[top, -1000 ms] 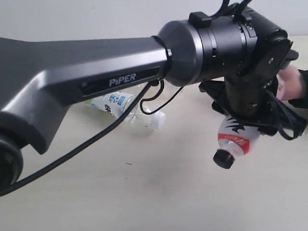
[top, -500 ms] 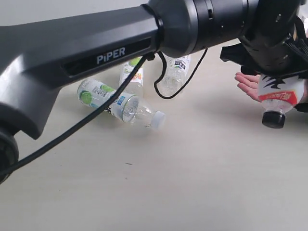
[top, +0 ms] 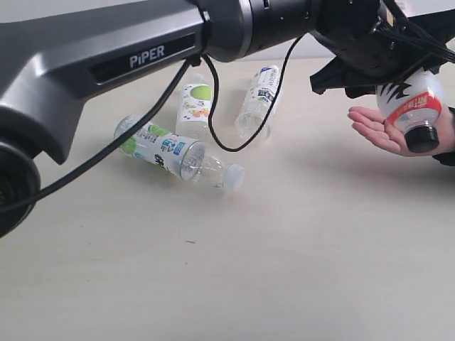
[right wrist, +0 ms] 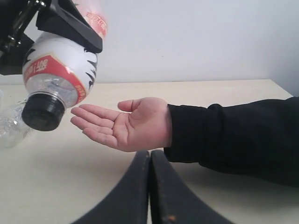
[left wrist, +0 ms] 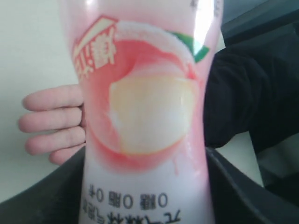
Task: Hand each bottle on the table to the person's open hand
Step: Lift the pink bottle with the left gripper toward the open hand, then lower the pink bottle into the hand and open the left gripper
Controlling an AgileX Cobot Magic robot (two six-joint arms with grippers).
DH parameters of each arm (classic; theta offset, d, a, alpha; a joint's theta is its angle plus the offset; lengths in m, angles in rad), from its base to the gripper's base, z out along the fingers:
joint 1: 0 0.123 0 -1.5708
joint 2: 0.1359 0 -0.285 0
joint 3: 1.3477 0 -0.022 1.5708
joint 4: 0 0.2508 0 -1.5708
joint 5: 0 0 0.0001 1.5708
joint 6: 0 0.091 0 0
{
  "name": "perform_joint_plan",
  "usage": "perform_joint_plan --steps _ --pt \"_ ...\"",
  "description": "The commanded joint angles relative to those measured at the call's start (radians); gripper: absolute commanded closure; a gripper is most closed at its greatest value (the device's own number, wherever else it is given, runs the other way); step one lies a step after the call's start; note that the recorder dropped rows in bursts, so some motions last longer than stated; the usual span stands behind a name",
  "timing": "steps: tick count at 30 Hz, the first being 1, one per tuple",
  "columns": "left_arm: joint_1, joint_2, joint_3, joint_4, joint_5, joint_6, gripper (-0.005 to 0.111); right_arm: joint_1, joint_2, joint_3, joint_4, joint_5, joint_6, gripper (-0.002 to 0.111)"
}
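Observation:
My left gripper (left wrist: 147, 186) is shut on the pink-and-red bottle (left wrist: 145, 116). It holds the bottle tilted, black cap down, just above the person's open hand (top: 373, 128). In the exterior view this bottle (top: 409, 105) overlaps the palm at the far right. The right wrist view shows the same bottle (right wrist: 56, 79) hanging beside the fingers of the hand (right wrist: 131, 123). My right gripper (right wrist: 149, 156) is shut and empty, low over the table (top: 284, 270) in front of the wrist. Two green-and-white bottles (top: 160, 145) (top: 193, 106) and a white-and-blue one (top: 259, 99) lie on the table.
The left arm's grey link (top: 106, 57) spans the top of the exterior view, with a black cable (top: 213, 131) looping down over the lying bottles. The person's dark sleeve (right wrist: 243, 135) stretches to the right edge. A pale wall (right wrist: 196, 37) rises behind the table.
The left arm has carried the pink-and-red bottle up and to the right, from mid-table to over the palm. The two lying bottles at the back have come into clear view.

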Motion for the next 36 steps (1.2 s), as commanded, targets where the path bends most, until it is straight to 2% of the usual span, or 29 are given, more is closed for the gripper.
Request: perform_joint_plan --steps 1,8,14,25,36 --pt "0.003 0.022 -0.009 -0.087 -0.083 -0.008 0.106 -0.005 -0.005 0.005 -0.005 -0.005 0.006 0.108" --pt "0.015 0.073 -0.009 -0.197 -0.134 -0.004 0.106 -0.005 -0.005 0.005 -0.005 -0.005 0.006 0.108" --pt "0.041 0.113 -0.009 -0.245 -0.132 0.064 0.106 -0.005 -0.005 0.005 -0.005 -0.005 0.006 0.108" --pt "0.067 0.193 -0.009 -0.649 -0.132 0.349 0.106 -0.005 -0.005 0.005 -0.005 -0.005 0.006 0.108" --pt "0.073 0.206 -0.009 -0.697 -0.131 0.434 0.106 -0.005 -0.005 0.005 -0.005 -0.005 0.006 0.108"
